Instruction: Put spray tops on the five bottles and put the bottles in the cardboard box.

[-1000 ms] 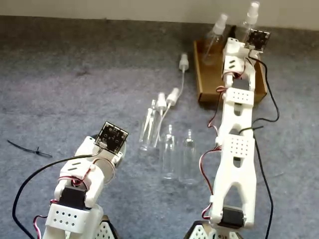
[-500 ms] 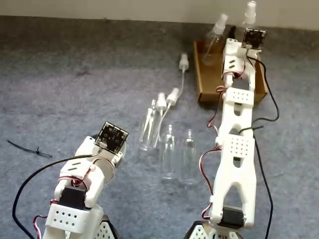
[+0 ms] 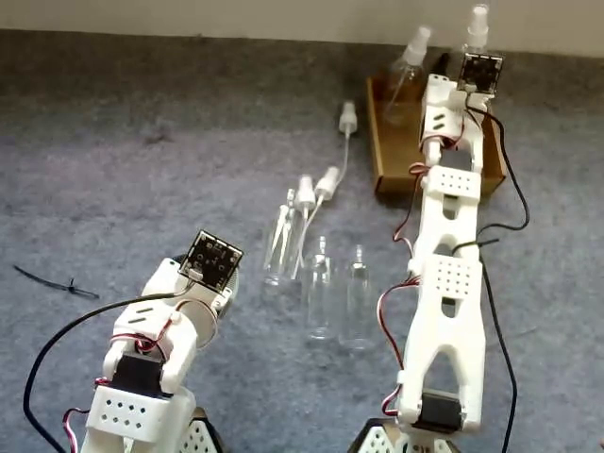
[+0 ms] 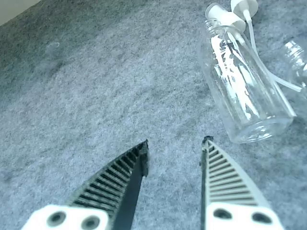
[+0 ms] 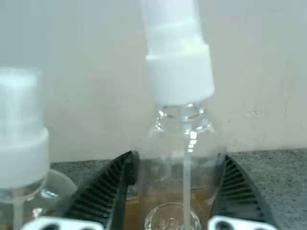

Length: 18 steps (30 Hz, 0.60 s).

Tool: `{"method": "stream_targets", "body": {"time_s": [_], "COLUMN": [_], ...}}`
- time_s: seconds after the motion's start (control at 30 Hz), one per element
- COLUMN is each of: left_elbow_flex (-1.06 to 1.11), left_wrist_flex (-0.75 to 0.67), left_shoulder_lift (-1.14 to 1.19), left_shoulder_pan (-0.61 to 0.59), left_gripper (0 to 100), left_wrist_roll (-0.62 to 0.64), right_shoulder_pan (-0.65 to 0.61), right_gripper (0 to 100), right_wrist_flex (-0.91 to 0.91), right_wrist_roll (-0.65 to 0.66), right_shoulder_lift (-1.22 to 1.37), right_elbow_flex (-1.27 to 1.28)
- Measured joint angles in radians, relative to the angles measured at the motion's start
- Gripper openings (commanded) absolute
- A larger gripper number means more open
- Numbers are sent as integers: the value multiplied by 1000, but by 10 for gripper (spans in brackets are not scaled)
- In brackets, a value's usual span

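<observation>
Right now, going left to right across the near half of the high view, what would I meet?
Black cable tie → left arm → lying bottle → uncapped bottle → second uncapped bottle → right arm.

From where I stand, the white moulded-plastic left arm (image 3: 151, 363) and its twin, the right arm (image 3: 451, 283), show perforated panels, black servo blocks and looping red, white and black cables (image 3: 42, 354). A square black circuit board (image 3: 213, 257) tops each wrist. The left gripper (image 4: 173, 143) and right gripper (image 5: 176, 157) have dark ribbed fingers (image 4: 122, 177) on white screw-holed bases.
</observation>
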Motion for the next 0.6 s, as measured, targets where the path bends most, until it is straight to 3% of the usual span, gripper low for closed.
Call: {"method": "stream_targets", "body": {"time_s": [0.27,0.6], "left_elbow_flex": [0,0], "left_wrist_flex": [0,0], "left_shoulder_lift": [0,0], "left_shoulder_pan": [0,0], "left_gripper": [178,178], "left_wrist_roll": [0,0], "right_shoulder_pan": [0,0], "right_gripper": [284,286], "right_wrist_flex": [0,0], "right_wrist_roll": [-5,-8], "right_shoulder_lift": [0,0], "right_elbow_flex": [0,60]}}
